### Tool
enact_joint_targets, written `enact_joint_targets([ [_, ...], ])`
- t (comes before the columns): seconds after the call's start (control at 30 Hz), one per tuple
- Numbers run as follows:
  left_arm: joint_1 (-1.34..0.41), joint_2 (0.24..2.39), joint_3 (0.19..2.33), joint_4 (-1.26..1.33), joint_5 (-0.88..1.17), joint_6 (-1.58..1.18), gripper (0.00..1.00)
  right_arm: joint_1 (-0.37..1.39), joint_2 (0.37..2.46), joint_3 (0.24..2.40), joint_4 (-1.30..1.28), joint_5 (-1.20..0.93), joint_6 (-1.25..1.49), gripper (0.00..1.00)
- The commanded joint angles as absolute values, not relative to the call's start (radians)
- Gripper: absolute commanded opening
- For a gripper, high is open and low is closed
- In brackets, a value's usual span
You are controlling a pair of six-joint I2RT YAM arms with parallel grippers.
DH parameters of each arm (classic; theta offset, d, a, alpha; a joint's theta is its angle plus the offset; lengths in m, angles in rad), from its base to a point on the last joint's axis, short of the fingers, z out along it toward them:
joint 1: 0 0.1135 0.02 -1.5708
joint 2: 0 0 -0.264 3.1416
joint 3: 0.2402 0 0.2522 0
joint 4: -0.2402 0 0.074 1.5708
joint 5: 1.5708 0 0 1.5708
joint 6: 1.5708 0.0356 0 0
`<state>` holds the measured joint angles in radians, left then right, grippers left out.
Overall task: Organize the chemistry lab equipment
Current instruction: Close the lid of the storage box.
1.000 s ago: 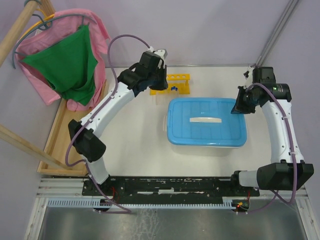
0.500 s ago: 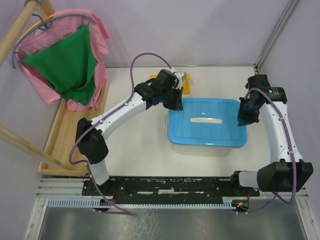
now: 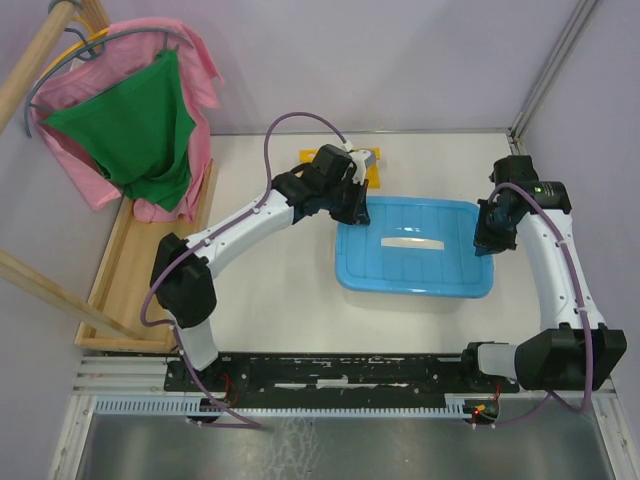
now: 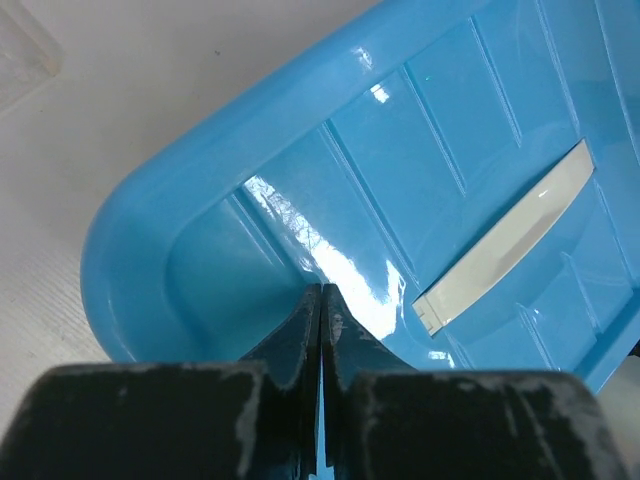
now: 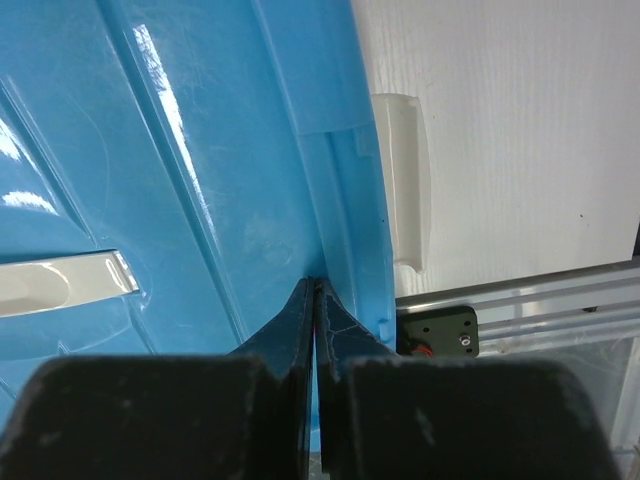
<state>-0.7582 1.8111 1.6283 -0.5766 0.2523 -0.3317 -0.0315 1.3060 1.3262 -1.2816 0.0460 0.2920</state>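
Both grippers are shut and empty over the blue lid at opposite ends of its long axis, which is running left to right. The left gripper is over the lid's rear left corner, and the right gripper is near its right rim. The yellow test-tube rack is standing on the table just behind the left gripper, beyond the lid's far edge and largely hidden. The left gripper is sitting nearer to it, the right well apart.

A robot lab bench: aluminium rail, white table, lilac walls.
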Motion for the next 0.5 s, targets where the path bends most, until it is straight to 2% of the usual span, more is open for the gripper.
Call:
enact_joint_targets([
  [0.0,-0.756,1.841,1.505,-0.637,0.218,-0.283,0.03,-0.035,1.388,1.252,-1.311,0.115,0.287,0.05],
  [0.2,-0.727,1.833,1.386,-0.601,0.224,-0.306,0.03,-0.016,1.414,1.261,-1.301,0.112,0.285,0.05],
  [0.47,-0.71,1.932,1.385,-0.616,0.188,-0.334,0.03,0.004,1.468,1.241,-1.283,0.109,0.284,0.06],
])
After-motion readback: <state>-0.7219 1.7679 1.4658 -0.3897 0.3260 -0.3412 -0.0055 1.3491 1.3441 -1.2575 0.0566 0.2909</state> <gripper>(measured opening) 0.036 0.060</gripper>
